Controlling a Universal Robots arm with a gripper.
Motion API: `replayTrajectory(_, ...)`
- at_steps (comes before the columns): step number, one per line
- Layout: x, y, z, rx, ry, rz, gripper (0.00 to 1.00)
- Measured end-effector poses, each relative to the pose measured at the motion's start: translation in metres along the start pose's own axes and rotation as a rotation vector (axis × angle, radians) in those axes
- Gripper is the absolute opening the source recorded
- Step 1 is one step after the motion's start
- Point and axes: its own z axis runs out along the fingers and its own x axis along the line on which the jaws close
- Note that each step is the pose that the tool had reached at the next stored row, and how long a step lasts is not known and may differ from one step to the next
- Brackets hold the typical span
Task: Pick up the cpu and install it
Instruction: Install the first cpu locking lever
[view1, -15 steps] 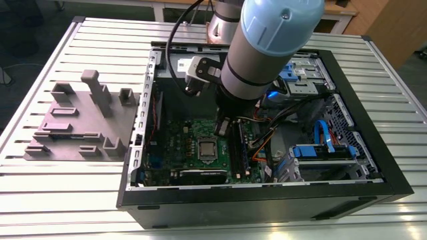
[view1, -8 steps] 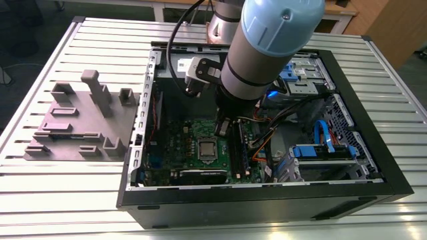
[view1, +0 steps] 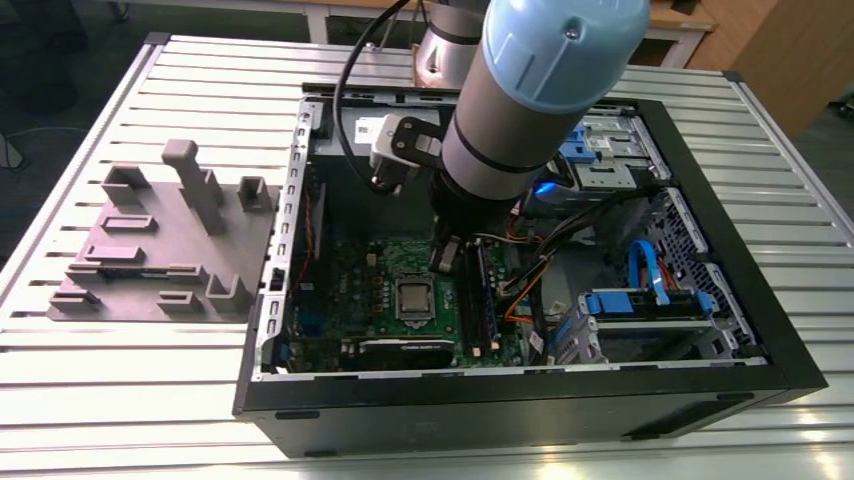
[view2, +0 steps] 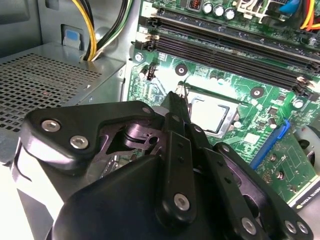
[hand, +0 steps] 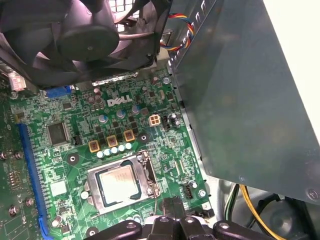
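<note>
exterior view first: my arm (view1: 534, 90) reaches down into the open computer case (view1: 534, 405), and the gripper (view1: 451, 250) hangs low over the green motherboard (view1: 358, 290). the cpu (view1: 415, 298) lies flat in its socket near the middle of the board, just on the near side of the gripper. in both wrist views i see the cpu's silvery top (view2: 210, 112) (hand: 117, 182) framed by the silver socket bracket (hand: 150, 172). the gripper (view2: 176, 97) (hand: 172, 204) looks pinched closed and holds nothing, its tips just beside the socket. a grey moulded plate (view1: 160, 255) sits on the slatted table (view1: 134, 385) at the exterior view's left.
</note>
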Motion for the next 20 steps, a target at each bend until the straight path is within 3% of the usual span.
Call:
replayTrajectory(2, 0.0007, -0.0001, -0.0003, 0.001, 0.004, 0.0, 0.11)
replayTrajectory(4, 0.0012, -0.0003, -0.0004, 0.0038, 0.0142, -0.001, 0.11)
replayTrajectory(5, 0.0013, -0.0003, -0.0004, 0.0039, 0.0164, -0.003, 0.11)
replayTrajectory(13, 0.0015, -0.0004, -0.0004, 0.0026, 0.0223, -0.061, 0.11)
replayTrajectory(16, 0.0015, -0.0003, -0.0006, 0.0106, 0.023, -0.078, 0.11)
replayTrajectory(17, 0.0014, -0.0003, -0.0009, 0.014, 0.0271, -0.08, 0.11)
replayTrajectory(20, 0.0014, -0.0002, -0.0011, 0.0242, 0.0551, -0.081, 0.11)
